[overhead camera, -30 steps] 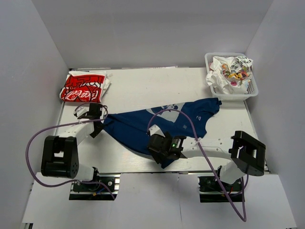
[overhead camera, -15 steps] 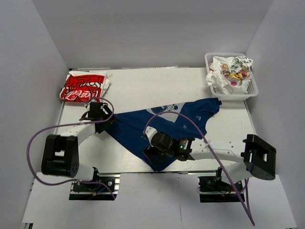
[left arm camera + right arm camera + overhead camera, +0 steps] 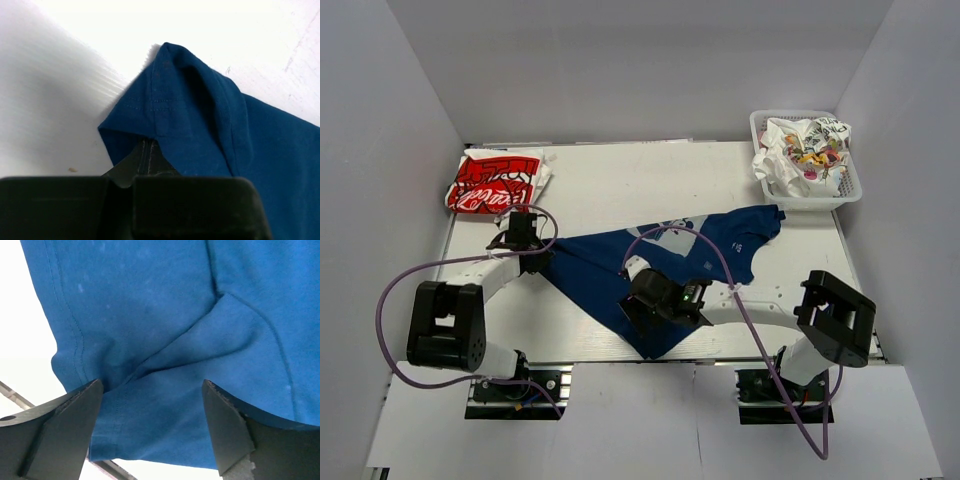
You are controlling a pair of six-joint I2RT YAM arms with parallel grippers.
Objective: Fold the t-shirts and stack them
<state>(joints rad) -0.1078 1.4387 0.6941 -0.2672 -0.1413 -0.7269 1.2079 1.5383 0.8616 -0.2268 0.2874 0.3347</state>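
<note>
One tee folded, one in hand, the rest waiting.
The folded red-and-white lettered t-shirt [image 3: 495, 183] lies just beyond the left hand [image 3: 525, 243], which pinches a corner of the unfolded navy blue cloth t-shirt [image 3: 665, 262] spread on the worktop [image 3: 620, 185]. The right hand [image 3: 642, 305] hovers over its near hem, fingers wide. Well beyond it, crumpled white printed t-shirts [image 3: 805, 150] fill the white plastic lattice basket [image 3: 757, 122]. Most folding looks left to do.
</note>
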